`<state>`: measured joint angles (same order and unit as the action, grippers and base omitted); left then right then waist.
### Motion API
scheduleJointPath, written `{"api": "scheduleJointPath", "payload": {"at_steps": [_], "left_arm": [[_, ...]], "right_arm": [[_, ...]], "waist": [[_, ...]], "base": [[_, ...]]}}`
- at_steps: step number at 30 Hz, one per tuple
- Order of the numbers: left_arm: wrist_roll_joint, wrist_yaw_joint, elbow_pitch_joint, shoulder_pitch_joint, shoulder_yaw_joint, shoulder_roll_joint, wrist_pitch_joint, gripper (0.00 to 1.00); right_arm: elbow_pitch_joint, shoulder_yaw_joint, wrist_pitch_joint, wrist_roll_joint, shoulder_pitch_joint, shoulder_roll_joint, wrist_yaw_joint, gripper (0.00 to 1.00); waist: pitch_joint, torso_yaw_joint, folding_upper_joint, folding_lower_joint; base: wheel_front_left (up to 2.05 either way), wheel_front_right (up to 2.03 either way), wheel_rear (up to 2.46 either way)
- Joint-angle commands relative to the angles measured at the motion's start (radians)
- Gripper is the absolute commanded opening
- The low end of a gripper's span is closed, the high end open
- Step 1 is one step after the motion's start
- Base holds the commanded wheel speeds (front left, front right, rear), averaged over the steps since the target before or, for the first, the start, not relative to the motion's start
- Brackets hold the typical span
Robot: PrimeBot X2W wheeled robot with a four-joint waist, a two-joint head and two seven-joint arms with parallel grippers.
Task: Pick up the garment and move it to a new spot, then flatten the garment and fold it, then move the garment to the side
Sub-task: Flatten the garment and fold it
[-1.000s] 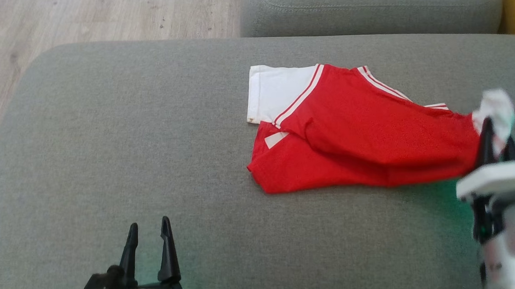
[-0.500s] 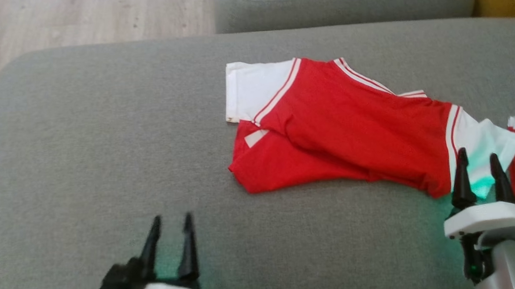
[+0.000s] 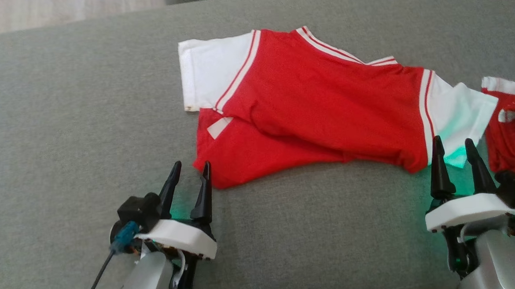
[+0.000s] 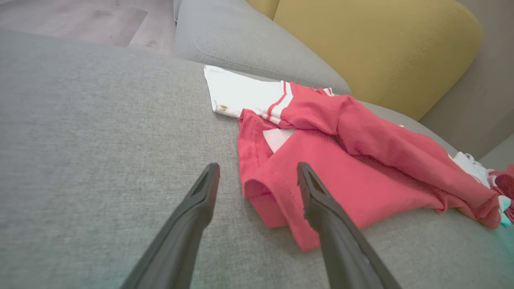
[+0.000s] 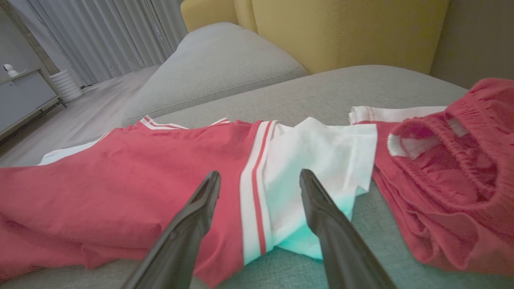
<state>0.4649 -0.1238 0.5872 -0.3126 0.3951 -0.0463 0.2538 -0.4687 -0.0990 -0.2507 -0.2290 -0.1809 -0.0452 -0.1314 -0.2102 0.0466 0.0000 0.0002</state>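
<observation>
Since a second ago the right gripper (image 3: 452,139) has let go of the white sleeve (image 3: 458,107) it held raised, and the left gripper (image 3: 192,163) has drawn up close to the garment (image 3: 308,111). Both grippers now stand with fingers moderately apart and hold nothing. The red and white shirt lies spread but rumpled across the middle of the grey sofa cushion (image 3: 61,106), one white sleeve at each end. From the head, the left fingertips sit just beside the near hem corner. The left wrist view adds that this corner is folded up into a loose loop between the two fingers. The right wrist view shows the striped seam of the sleeve between its fingers and, just beside the sleeve, a second red knit piece (image 5: 449,172) bunched up, with a yellow cushion (image 5: 341,28) behind.
</observation>
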Motion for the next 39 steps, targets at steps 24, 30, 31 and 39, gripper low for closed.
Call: {"api": "scheduleJointPath", "payload": {"at_steps": [24,30,31,39], "left_arm": [[-0.086,-0.007,-0.235,-0.081,0.065,-0.023,0.008,0.00],[-0.130,-0.007,-0.387,-0.137,0.111,-0.068,0.008,0.00],[-0.126,-0.007,-0.407,-0.152,0.122,-0.078,0.008,0.00],[-0.056,0.003,-0.367,-0.228,0.127,-0.156,-0.009,0.00]], "right_arm": [[-0.002,0.033,-0.011,-0.018,-0.014,-0.005,0.001,1.00],[-0.027,0.043,-0.011,-0.054,0.022,-0.005,0.001,1.00],[-0.031,0.045,-0.011,-0.062,0.028,-0.005,0.001,1.00],[-0.033,0.068,-0.011,-0.089,0.043,-0.005,0.001,1.00]], "waist": [[0.062,-0.029,0.0000,-0.0002],[0.137,-0.072,0.0000,-0.0002],[0.149,-0.079,0.0000,-0.0002],[0.152,-0.083,0.0000,-0.0002]], "base": [[0.00,0.00,0.00],[0.00,0.00,0.00],[0.00,0.00,0.00],[0.00,0.00,0.00]]}}
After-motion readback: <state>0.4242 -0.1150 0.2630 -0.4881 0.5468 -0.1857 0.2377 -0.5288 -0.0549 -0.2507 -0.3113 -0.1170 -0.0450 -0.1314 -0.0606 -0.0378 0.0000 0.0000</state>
